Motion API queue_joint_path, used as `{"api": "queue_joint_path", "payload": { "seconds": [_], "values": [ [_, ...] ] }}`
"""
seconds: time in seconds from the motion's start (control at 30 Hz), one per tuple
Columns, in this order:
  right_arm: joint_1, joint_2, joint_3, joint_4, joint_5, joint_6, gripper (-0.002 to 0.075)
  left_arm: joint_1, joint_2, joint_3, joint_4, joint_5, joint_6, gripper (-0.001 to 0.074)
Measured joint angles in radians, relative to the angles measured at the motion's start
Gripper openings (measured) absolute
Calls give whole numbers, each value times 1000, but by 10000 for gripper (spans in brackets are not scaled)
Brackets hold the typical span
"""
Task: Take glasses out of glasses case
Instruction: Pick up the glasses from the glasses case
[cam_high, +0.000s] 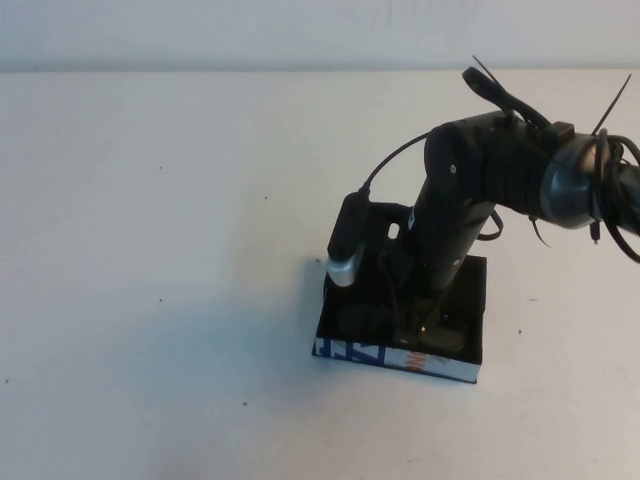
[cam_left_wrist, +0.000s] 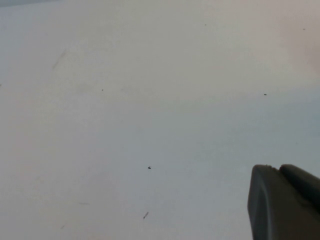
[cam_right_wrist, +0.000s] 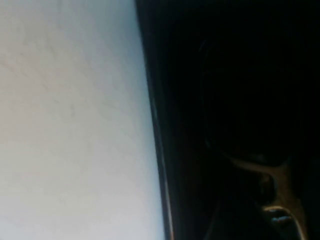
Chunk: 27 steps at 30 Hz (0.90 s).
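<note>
The glasses case (cam_high: 352, 351) is a low black box on the white table, its near side white with blue and orange marks. The black glasses (cam_high: 447, 338) lie inside it, mostly hidden by my right arm. My right gripper (cam_high: 412, 318) reaches straight down into the case, over the middle of the glasses. The right wrist view is dark: it shows the case's edge (cam_right_wrist: 156, 125) against the table and a faint part of the glasses frame (cam_right_wrist: 277, 176). My left gripper (cam_left_wrist: 278, 168) is shut and empty over bare table, outside the high view.
The white table (cam_high: 150, 250) stretches to the left of and behind the case, with only small dark specks on it. The right arm's cables and wrist camera (cam_high: 350, 240) hang over the case's far left corner.
</note>
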Motion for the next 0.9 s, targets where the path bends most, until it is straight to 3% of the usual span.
{"api": "queue_joint_path", "payload": {
  "seconds": [0.27,0.67,0.77,0.9],
  "values": [
    [0,5,-40,-12,0,0,365,0,0,0,0,0,0,-4],
    [0,23,-50,-10,0,0,368,0,0,0,0,0,0,-4],
    [-2,30,-57,-19,-11,0,327,0,0,0,0,0,0,-4],
    [-6,31,-68,-20,-5,4,174,0,0,0,0,0,0,-4]
  ]
}}
